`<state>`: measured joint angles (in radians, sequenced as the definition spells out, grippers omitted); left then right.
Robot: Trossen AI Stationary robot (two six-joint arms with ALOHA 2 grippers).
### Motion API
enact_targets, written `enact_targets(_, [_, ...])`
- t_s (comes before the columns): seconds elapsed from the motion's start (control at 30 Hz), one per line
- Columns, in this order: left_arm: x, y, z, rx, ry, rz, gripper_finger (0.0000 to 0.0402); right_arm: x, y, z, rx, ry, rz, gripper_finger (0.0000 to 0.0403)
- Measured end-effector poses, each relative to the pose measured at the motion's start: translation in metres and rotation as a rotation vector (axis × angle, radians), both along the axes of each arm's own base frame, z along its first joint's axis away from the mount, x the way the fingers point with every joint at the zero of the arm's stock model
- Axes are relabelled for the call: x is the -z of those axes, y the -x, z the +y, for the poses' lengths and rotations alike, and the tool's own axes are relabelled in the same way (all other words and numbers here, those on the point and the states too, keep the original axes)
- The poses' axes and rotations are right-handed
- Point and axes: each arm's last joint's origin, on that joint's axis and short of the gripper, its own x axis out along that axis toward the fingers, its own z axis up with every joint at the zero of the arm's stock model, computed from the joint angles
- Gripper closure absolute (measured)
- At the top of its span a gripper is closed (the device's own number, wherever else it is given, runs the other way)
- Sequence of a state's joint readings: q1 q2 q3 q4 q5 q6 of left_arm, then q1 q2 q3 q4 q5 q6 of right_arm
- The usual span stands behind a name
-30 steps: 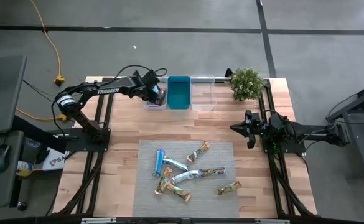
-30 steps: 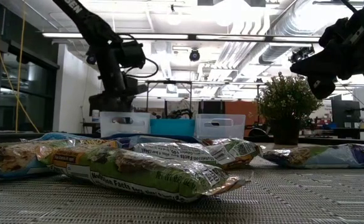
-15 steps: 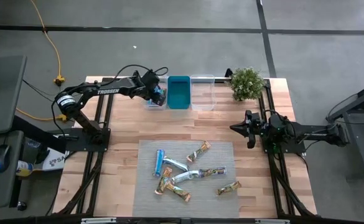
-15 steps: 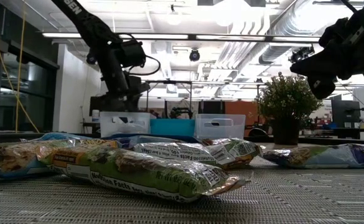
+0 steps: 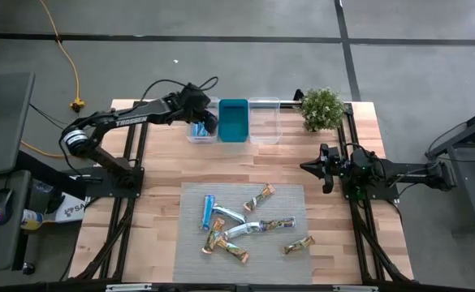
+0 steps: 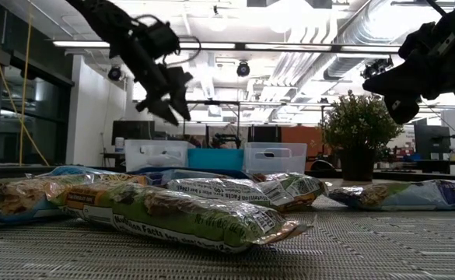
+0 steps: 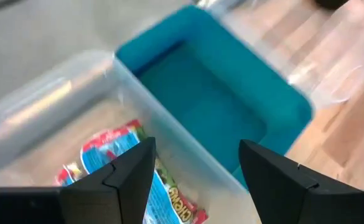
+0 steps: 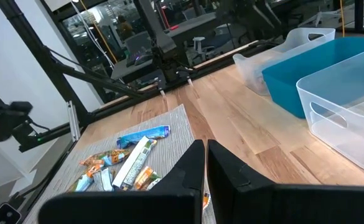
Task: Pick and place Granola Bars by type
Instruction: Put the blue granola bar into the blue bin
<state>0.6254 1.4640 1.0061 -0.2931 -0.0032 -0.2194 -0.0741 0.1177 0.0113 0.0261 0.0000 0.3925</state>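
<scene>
The wooden table point(image 5: 160, 170) carries a grey mat point(image 5: 190, 243) on its near half, and everything else is placed here by that mat. Beyond the mat's far edge, at the back of the table, stand three bins in a row: a clear bin point(image 5: 202, 132) toward the left arm's side, a teal bin point(image 5: 233, 120) in the middle, and a second clear bin point(image 5: 264, 121) beside it. A potted plant point(image 5: 322, 109) sits past that last bin, off the mat's far right corner.

The left arm reaches across the back of the table, well away from the mat, and its left gripper point(image 5: 207, 119) hangs above the first clear bin. In the left wrist view its fingers point(image 7: 126, 177) stand wide apart with nothing between them. Directly below that gap, lying flat on the floor of the bin, is a blue-wrapped granola bar point(image 7: 122, 165); the bar is clear of both fingers.

The right arm waits off the mat's right edge, raised above the bare wood, with the right gripper point(image 5: 317, 168) pointing toward the mat; the right wrist view shows its fingers point(image 8: 188, 171) pressed nearly together, holding nothing.

The other Granola Bars point(image 5: 245, 227) lie scattered on the mat itself, some overlapping near its middle, in blue, silvery and tan-green wrappers.
</scene>
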Motion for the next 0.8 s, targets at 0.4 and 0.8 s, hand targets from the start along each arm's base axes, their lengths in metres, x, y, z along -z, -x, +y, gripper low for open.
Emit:
enact_targets(0.4, [-0.051,-0.016,-0.059,0.247,0.036,-0.100,0.0175,0.000,0.000,0.000,0.000,0.000,0.000,0.0402])
enact_targets(0.8, [-0.058,0.003,-0.187,0.043,0.100,0.019,0.0175,0.000,0.000,0.000,0.000,0.000,0.000,0.0402])
